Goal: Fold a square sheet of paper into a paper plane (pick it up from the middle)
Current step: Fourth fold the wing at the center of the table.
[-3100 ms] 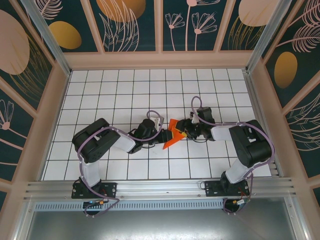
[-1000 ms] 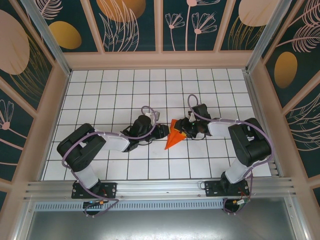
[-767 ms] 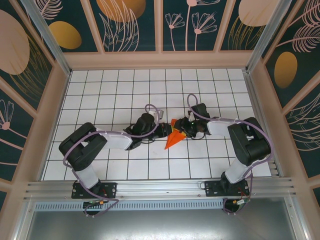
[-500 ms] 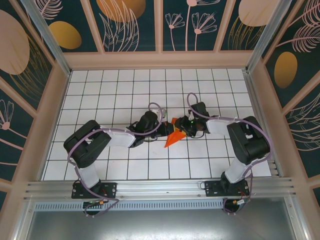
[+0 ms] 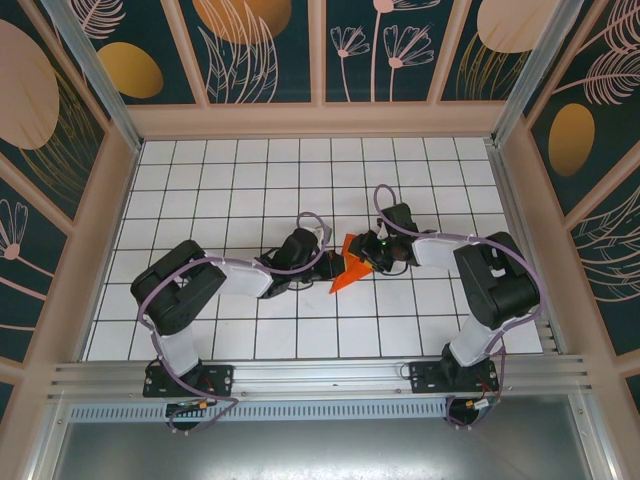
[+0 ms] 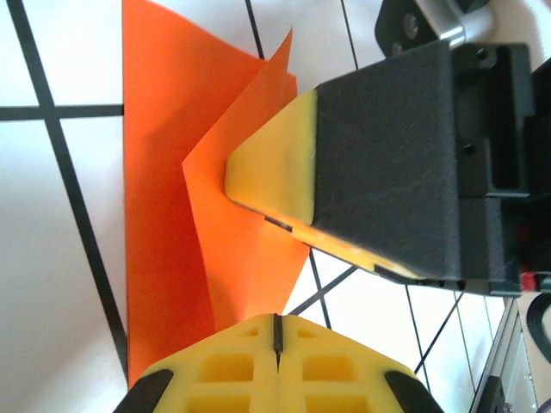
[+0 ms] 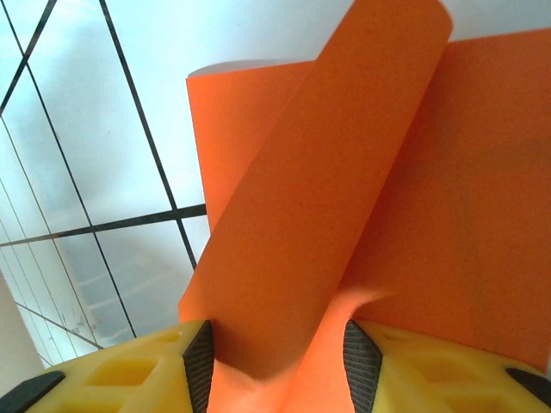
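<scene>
Above: lay mid-table, a plane [image 5: 343, 273] already pointed, wings loose, between left gripper [image 5: 326, 262] and right gripper [image 5: 366, 257]. Left wrist: clamped shut at its edge, hold unclear. Right wrist: its raised fold ungripped between part-open jaws. Probably wing creasing left.

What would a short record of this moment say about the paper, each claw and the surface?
Paper: orange paper plane, partly folded, pointed tip toward the near edge, lying between the two claws
Left claw: shut, tips at the paper's edge; whether it pinches the paper is unclear
Right claw: part open around a raised flap of the paper
Surface: white gridded table
</scene>
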Tool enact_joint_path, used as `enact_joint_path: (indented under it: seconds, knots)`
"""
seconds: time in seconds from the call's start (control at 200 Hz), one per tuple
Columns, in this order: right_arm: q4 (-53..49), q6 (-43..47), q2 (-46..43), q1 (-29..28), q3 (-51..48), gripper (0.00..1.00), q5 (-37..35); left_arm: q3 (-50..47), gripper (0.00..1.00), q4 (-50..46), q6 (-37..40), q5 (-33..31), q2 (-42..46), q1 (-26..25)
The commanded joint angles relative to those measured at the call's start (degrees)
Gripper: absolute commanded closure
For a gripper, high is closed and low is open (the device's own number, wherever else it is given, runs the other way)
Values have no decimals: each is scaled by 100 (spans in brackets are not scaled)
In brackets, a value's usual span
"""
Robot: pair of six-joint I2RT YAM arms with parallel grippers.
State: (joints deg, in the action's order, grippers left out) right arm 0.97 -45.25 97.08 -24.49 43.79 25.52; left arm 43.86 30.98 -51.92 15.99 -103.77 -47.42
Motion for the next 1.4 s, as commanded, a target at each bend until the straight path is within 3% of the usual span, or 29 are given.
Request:
enact_joint_path:
  seconds: [0.0, 0.891, 1.396]
  knots:
    - [-622, 209, 510, -65, -259, 51, -706, -13, 100, 146, 23, 93, 101, -6]
    - [-695, 387, 470, -79, -270, 52, -714, 351, 100, -443, -45, -226, -437, 8]
    - [-861, 468, 680, -136, -189, 58, -888, 364, 100, -511, -79, -305, -551, 36]
